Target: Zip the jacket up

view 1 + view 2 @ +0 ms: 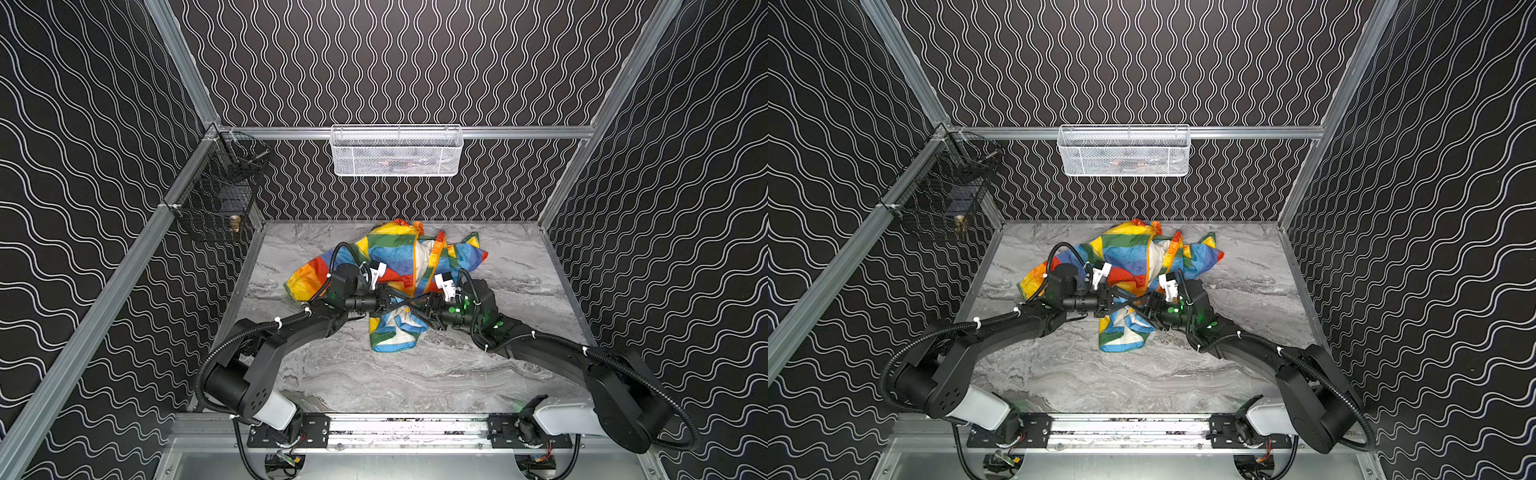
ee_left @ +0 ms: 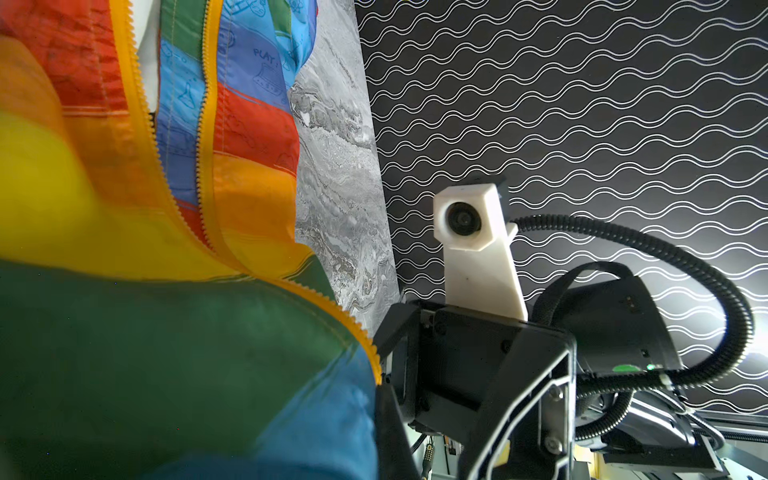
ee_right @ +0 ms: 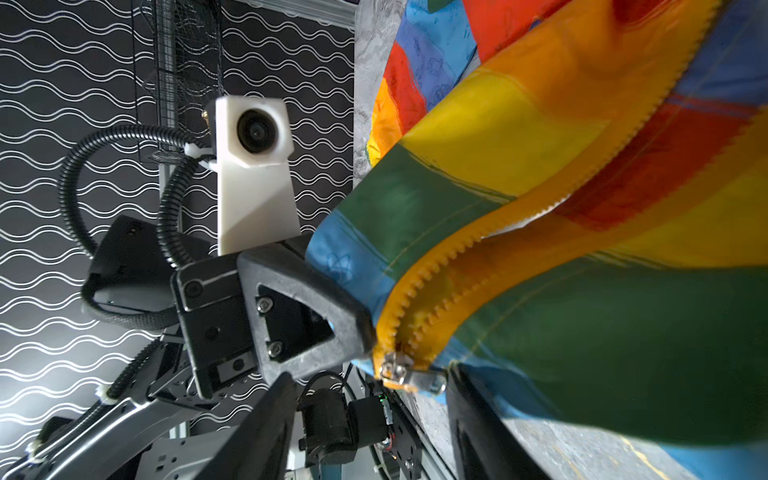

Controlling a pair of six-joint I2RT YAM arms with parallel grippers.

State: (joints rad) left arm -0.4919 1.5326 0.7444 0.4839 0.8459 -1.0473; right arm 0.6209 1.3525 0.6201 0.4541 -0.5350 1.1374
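The rainbow-striped jacket (image 1: 395,253) (image 1: 1129,253) lies crumpled at the back middle of the marble table (image 1: 374,386), its front parted and white lining showing. Its orange zipper teeth (image 2: 143,104) run apart, then meet at the metal slider (image 3: 409,376) near the hem. My left gripper (image 1: 397,300) (image 1: 1119,300) (image 2: 384,399) is shut on the jacket's blue-green hem beside the zipper. My right gripper (image 1: 420,309) (image 1: 1145,311) (image 3: 374,428) faces it, open. The slider sits just past the right gripper's tips, between the two fingers (image 3: 266,424) and touching neither. In both top views the two grippers' fingers cross.
A white mesh basket (image 1: 397,151) hangs on the back wall. A black wire basket (image 1: 216,195) hangs on the left wall. Patterned walls close in the table on three sides. Both arms (image 1: 291,332) stretch from the front rail to the table's middle.
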